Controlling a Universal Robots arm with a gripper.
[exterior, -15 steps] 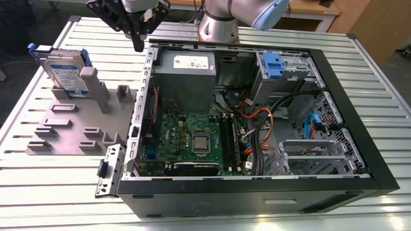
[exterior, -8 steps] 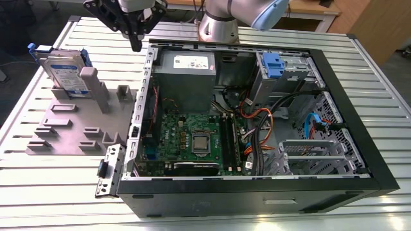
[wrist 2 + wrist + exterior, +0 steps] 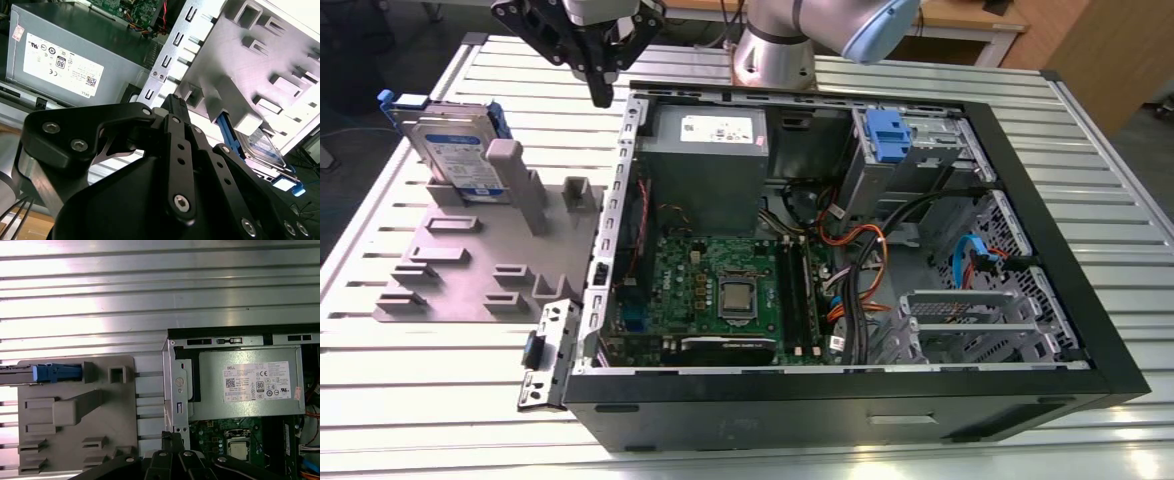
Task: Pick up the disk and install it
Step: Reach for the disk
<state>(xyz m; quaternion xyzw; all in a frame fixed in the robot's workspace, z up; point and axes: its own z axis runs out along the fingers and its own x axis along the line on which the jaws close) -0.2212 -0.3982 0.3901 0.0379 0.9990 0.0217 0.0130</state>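
The arm (image 3: pixel 790 40) reaches in from twelve o'clock of the exterior view, its wrist turned so that the gripper (image 3: pixel 600 96) points straight down. The fingertips hang just outside the far corner of the open computer case (image 3: pixel 854 405), over the slatted metal table (image 3: pixel 427 400). In both wrist views the black fingers (image 3: pixel 176 150) run together to one tip, closed with nothing between them.

The disk (image 3: pixel 454 150) stands on edge in a slot of the grey fixture (image 3: pixel 467 270). It lies at about eight o'clock from the gripper in the exterior view, well apart from it. Its white-and-blue label faces the camera, and blue rails run along its sides. The first wrist view shows the disk (image 3: pixel 30 375) edge-on, its blue rail end uppermost.

Inside the case, the grey power supply (image 3: pixel 707 150) lies at about four o'clock from the gripper. A blue clip (image 3: pixel 887 135) sits in the drive bay at the far side.
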